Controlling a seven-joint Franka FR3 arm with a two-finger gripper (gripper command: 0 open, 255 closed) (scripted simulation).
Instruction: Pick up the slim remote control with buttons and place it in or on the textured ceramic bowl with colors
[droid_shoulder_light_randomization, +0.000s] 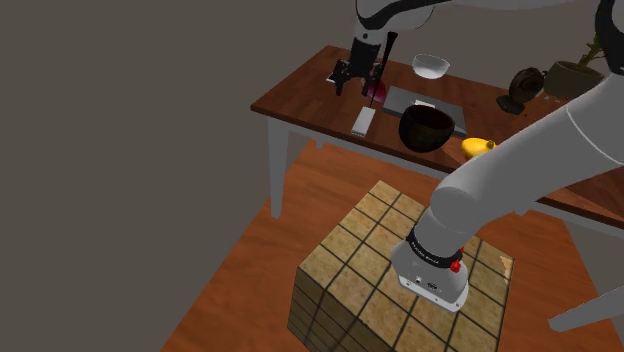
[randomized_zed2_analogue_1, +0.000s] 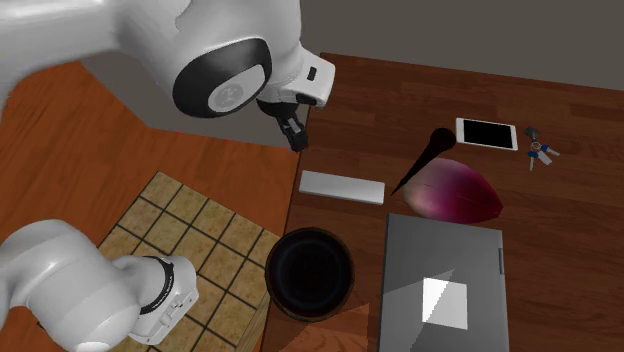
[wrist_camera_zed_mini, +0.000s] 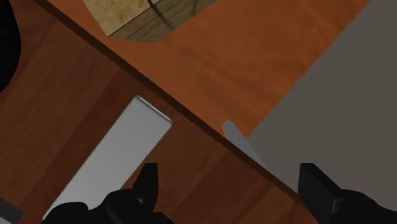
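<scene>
No readable text anywhere that I can see. The dark band on the arm's lowest link (droid_shoulder_light_randomization: 436, 252) has a faint light marking, too small for me to make out. The dark joint cap (randomized_zed2_analogue_1: 222, 86) carries a small pale emblem, with no letters I can read. The remote (randomized_zed2_analogue_1: 342, 186) shows me a plain grey face with nothing legible on it.

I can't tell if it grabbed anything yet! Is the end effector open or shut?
End effector: open, holding nothing; the remote lies untouched beside one finger.
</scene>
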